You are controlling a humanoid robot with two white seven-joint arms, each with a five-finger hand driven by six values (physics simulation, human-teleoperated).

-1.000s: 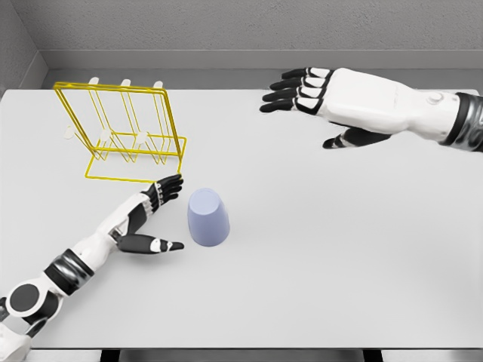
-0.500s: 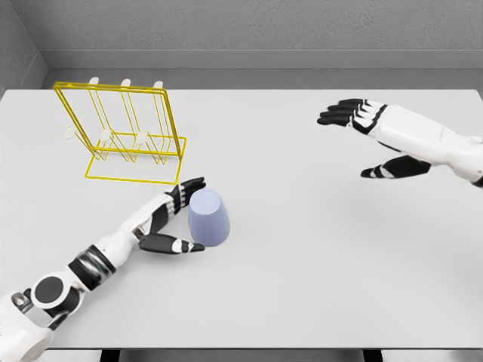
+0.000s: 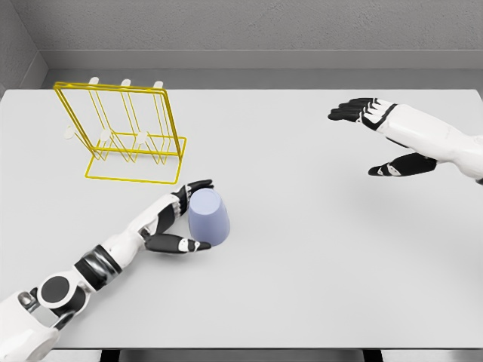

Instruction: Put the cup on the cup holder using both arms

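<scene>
With its fingers behind the cup and thumb in front, the left hand [image 3: 175, 225] is open around it low on the white table [image 3: 302, 256]. Cup sits upside down, just in front of the yellow rack [image 3: 124, 132]. Far right, the right hand [image 3: 381, 132] hovers, fingers spread, holding nothing.

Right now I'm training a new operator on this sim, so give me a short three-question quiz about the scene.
1. True or false: the lavender cup stands upside down on the table.
2. Which hand is at the cup? A) left hand B) right hand
3. Fill in: the yellow cup holder holds ___ cups.

Key: 1 true; 2 A, its fingers reach behind the cup, while the right hand hangs open far off; 3 no.
</scene>
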